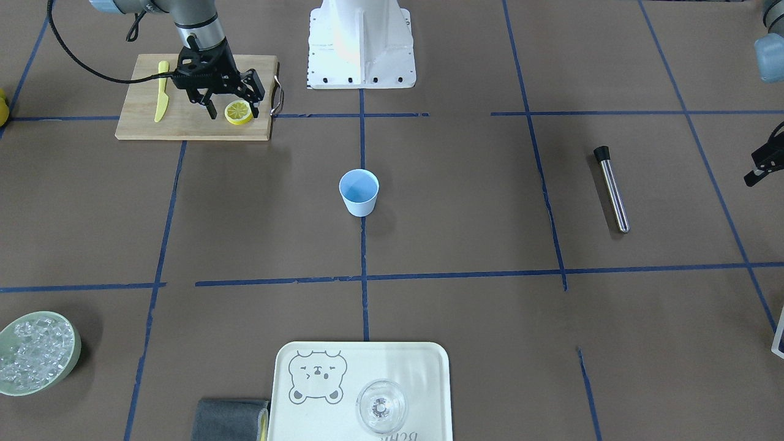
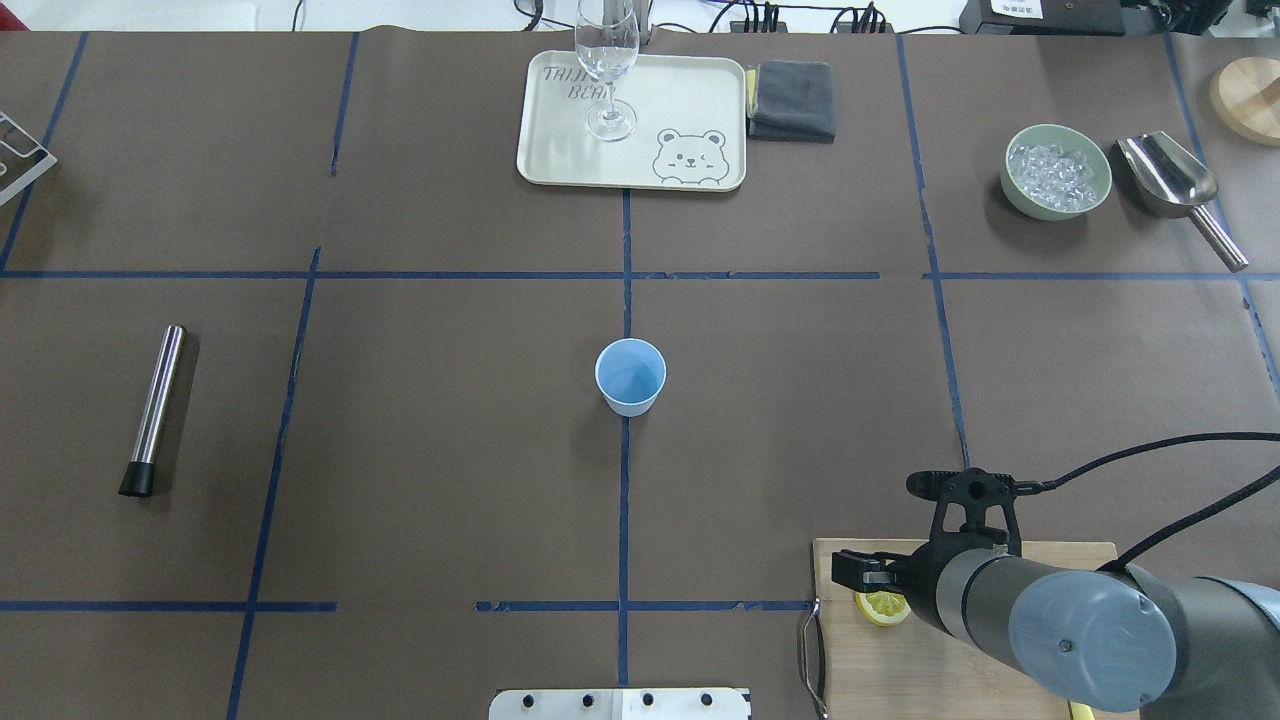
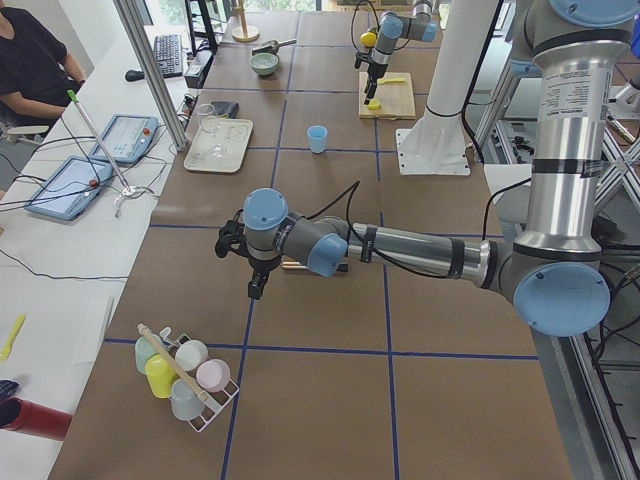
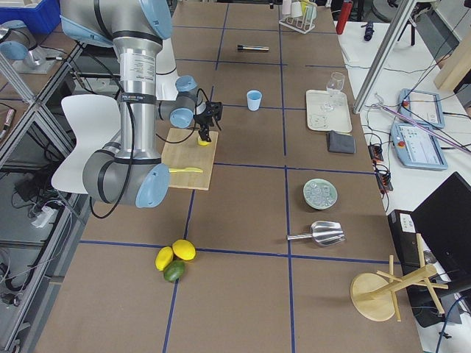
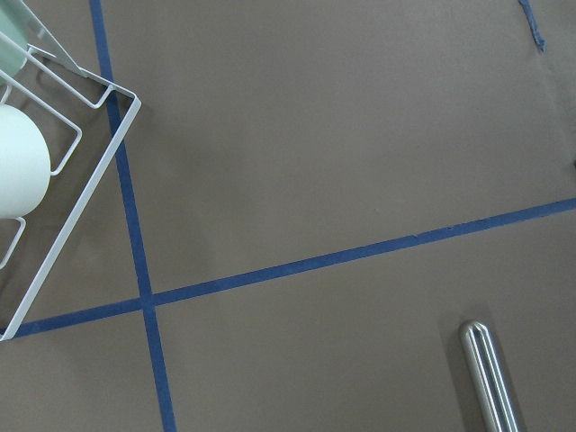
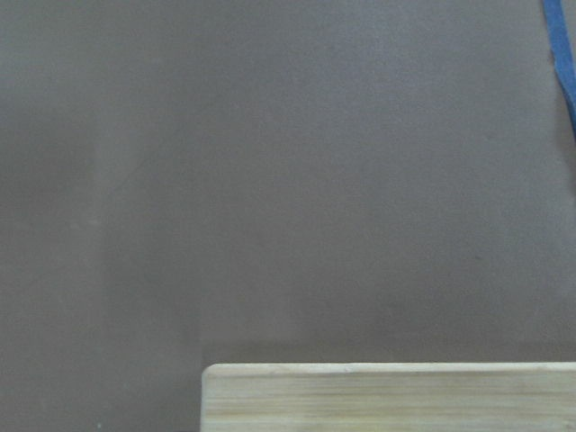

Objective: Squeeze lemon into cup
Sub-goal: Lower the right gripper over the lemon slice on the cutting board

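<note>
**Lemon [image 1: 239, 113]: on the board, below the spread fingers of the right gripper**

Hidden or unclear:
- In the overhead view, the right gripper [image 2: 872, 572] and its wrist cover the upper half of the lemon, so only a yellow crescent shows.
- The right wrist camera shows only a strip of the cutting board [image 1: 190, 125] and bare brown table [image 1: 459, 214]. Neither the fruit nor the fingers appear in it.
- The left gripper [image 1: 759, 166] is cut off at the edge of the front-facing view and small in the left side view. It is open.
- The left wrist camera shows a corner of a wire rack [image 5: 67, 162] and the rounded end of a steel tube [image 5: 490, 378], but none of that gripper's fingers.
- Whether the right gripper's fingertips reach the board surface cannot be made out.

Position:
- The lemon lies flat with its wheel-pattern face up, near the corner of the cutting board closest to the board's metal handle and to the table centre.
- A yellow knife [image 1: 161, 92] lies at the opposite end of the same board.

Relation to the right gripper:
- The jaws stand wide apart above the fruit.
- In the front-facing view, one finger stands clear of the lemon on that view's left.
- The other finger shows just beside the lemon's rim on that view's right. Whether it touches cannot be told.

Cup [image 1: 359, 192]: upright at the table centre on a blue tape line, well apart from the board and from both grippers.
</note>
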Available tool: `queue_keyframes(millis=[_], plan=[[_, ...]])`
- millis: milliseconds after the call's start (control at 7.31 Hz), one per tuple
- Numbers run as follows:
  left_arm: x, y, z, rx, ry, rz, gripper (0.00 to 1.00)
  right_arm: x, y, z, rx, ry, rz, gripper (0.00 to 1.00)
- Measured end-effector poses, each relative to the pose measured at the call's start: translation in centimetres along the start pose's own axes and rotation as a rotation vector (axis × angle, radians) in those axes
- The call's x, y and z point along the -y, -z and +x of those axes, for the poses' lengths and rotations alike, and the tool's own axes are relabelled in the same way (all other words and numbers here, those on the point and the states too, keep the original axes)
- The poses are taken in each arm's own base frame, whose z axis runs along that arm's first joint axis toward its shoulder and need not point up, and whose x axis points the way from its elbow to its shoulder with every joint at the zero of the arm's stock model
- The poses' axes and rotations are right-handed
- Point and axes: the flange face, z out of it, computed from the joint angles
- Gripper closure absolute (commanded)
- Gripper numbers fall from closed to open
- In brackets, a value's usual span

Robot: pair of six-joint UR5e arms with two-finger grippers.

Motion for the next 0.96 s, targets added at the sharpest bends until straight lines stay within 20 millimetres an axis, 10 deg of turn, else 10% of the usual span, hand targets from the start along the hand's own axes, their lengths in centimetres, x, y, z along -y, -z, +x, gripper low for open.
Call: queue_keyframes(millis=[958], plan=[[0.0,0.1,0.1,-0.007,-0.002,0.001,0.0,-1.2,-1.4,-0.3,-0.013,0.015,-0.025,0.0]])
